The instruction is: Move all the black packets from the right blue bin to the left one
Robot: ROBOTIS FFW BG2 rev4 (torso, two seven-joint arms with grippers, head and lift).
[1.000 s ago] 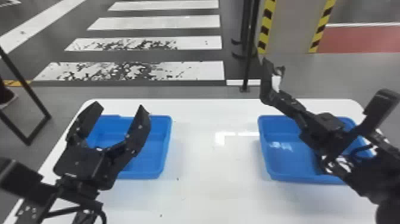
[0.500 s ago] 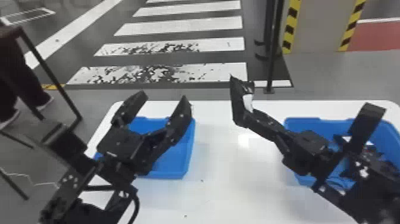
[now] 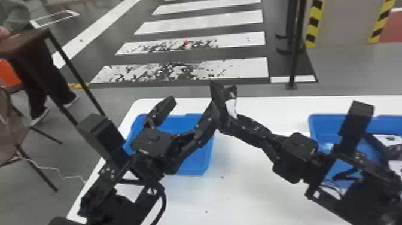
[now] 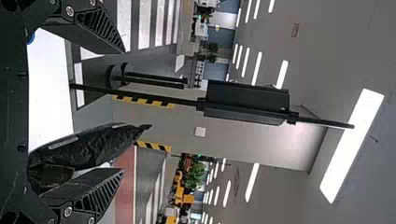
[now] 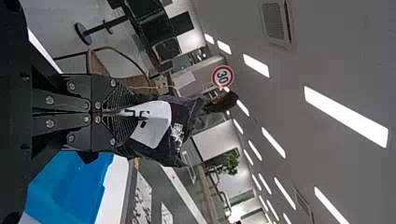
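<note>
- And here's the right gripper [image 3: 234, 119], its jaws closed tight on a black packet [image 5: 182, 135] with a white panel!
- That packet rides up above the bench [image 3: 245, 185], towards its far side, poking out past the jaws that pinch it.
- Over to the left gripper [image 3: 193, 104], jaws wide apart above the left blue bin [image 3: 191, 163].
- What a close meeting this is: in the left wrist view the packet sits right alongside the jaw nearer the right arm, though whether the two touch, I cannot tell.
- Down in the right blue bin [image 3: 315, 121], more packets [image 3: 388, 140], black with white patches, show at the right edge of the head view, partly behind the right arm; no telling how many.
- Both bins sit on the white bench, well apart, and beyond it runs a floor with broad white stripes [image 3: 206, 18] and a slim black post [image 3: 294, 59].
</note>
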